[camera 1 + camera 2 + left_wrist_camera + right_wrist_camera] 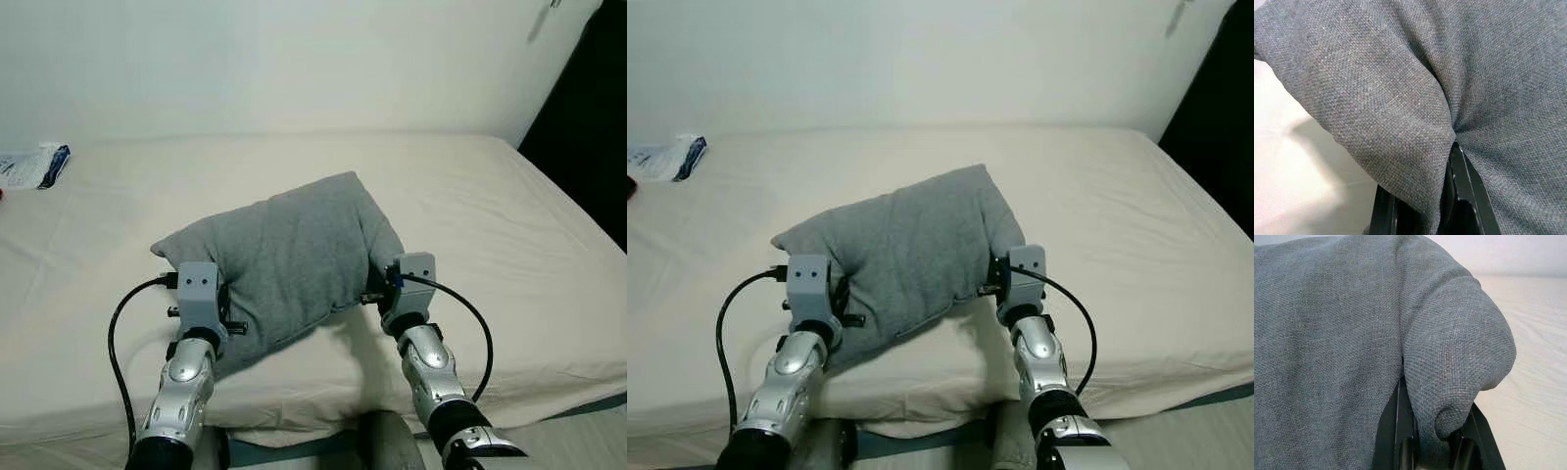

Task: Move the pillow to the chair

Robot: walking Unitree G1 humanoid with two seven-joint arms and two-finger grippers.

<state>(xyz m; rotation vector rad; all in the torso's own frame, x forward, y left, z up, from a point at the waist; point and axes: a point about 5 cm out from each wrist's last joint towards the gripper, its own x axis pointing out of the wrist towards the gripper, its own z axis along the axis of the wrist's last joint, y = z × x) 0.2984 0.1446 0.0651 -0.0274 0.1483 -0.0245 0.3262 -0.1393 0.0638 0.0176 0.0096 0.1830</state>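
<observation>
A grey fabric pillow (289, 257) is held a little above the cream bed (490, 206), near its front edge. My left gripper (227, 311) grips the pillow's left end and my right gripper (377, 286) grips its right end. In the left wrist view the black fingers (1466, 188) pinch a fold of grey cloth (1400, 98). Through the right wrist camera, the fingers (1398, 426) clamp a bunched corner of the pillow (1454, 362). Both grippers are shut on the pillow, and the cloth hides their fingertips.
A white and blue packet (34, 164) lies at the bed's far left corner. A pale wall (294, 59) runs behind the bed. A dark opening (588, 108) stands at the right. The bed's front edge (313, 431) is close to my body.
</observation>
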